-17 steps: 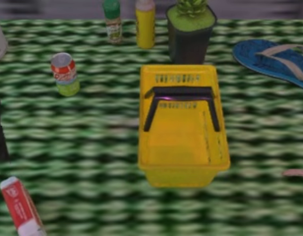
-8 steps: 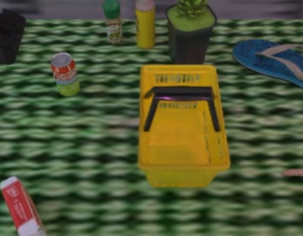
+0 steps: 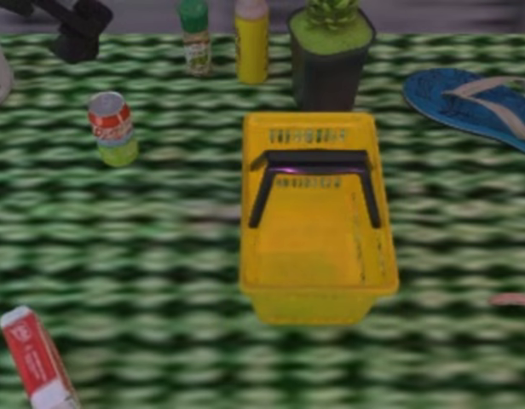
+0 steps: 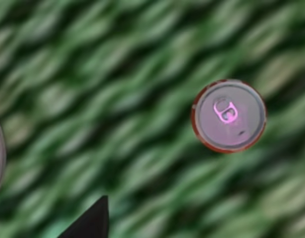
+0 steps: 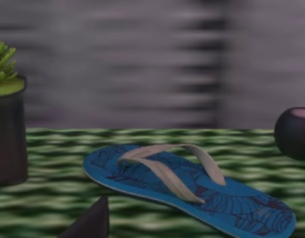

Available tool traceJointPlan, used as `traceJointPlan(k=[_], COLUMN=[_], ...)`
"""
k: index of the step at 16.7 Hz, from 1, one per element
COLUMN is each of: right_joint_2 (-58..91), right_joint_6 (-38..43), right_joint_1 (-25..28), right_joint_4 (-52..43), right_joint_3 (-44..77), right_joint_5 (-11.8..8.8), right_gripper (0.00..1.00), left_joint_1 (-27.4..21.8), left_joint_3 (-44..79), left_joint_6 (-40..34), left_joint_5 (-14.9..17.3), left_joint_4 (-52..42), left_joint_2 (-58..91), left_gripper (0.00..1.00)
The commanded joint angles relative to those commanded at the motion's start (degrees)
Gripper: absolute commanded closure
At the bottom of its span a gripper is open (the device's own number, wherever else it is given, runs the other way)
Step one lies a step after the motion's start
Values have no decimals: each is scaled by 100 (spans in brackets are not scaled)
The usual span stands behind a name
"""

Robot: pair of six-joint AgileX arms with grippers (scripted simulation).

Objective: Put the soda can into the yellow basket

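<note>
Soda can: the soda can (image 3: pixel 112 128) stands upright on the green woven cloth (image 3: pixel 160 256), well to the left of the yellow basket (image 3: pixel 318 294) and apart from it. Its silvery top with the pull tab faces straight up in the left wrist view (image 4: pixel 228 115).

Yellow basket: it sits open near the middle of the cloth with its dark handles folded across the top; nothing shows inside it.

Left gripper: the left gripper (image 3: pixel 79 30) hangs above the far left corner, beyond the can and farther from the basket than the can is. Whether its fingers are open or closed cannot be told; it holds nothing visible.

Right arm: absent from the top view, parked (its wrist camera looks toward a blue flip-flop (image 5: pixel 192 191) lying right of the basket).

Step in hand: judged to be the approach to the can, with no grasp made yet.

Next move: the left gripper likely needs to centre over the can, descend with fingers spread around it, then close.
</note>
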Motion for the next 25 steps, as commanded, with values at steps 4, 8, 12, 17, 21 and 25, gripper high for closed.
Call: traceJointPlan(k=[4, 8, 12, 17, 21, 25], right_joint_2=[0, 0, 0, 0, 0, 0], right_joint_6=[0, 0, 0, 0, 0, 0], right_joint_1=[0, 0, 0, 0, 0, 0], right_joint_4=[0, 0, 0, 0, 0, 0], right_joint_3=[0, 0, 0, 0, 0, 0], right_joint_5=[0, 0, 0, 0, 0, 0], right_gripper=[0, 0, 0, 0, 0, 0], left_joint_1=[-29, -41, -43, -17, -52, -73], left_joint_3=[1689, 2775, 3084, 3050, 2420, 1784], left_joint_6=[439, 719, 799, 798, 788, 768], left_joint_5=[-35, -68, -79, -79, -81, -83], left_joint_4=[-1000, -1645, -1829, -1800, -1228, -624], left_joint_2=[1773, 2923, 3253, 3256, 3190, 3156], left_gripper=[0, 0, 0, 0, 0, 0])
